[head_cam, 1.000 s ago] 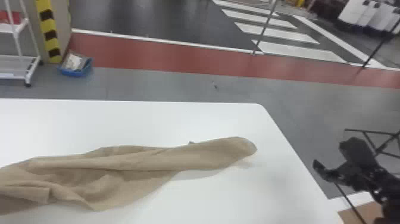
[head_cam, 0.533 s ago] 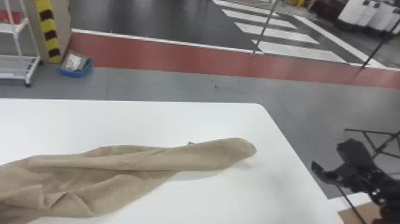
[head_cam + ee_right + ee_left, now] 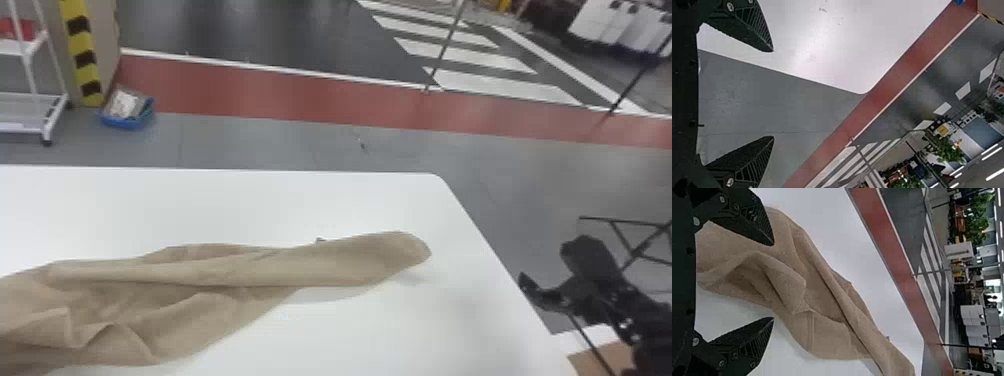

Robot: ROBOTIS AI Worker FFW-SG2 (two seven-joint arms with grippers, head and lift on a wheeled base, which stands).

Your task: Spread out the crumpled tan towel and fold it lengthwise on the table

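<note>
The grey floor (image 3: pixel 300 145), crossed by a red band (image 3: pixel 250 95), runs behind the white surface (image 3: pixel 250 205); a blue bin (image 3: pixel 127 121) sits beside a rack (image 3: pixel 30 112). Compared with the earlier frame, the towel's (image 3: pixel 280 267) left part reaches nearer the robot. It lies on the surface in a long, wrinkled strip, narrowing rightward to a rounded end. The left hand (image 3: pixel 773 281) is spread at the towel; the right hand (image 3: pixel 544 261), also spread and empty, is beyond the surface's right edge.

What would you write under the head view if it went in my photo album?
A crumpled towel lies across a white table, a black gripper off beside it.
</note>
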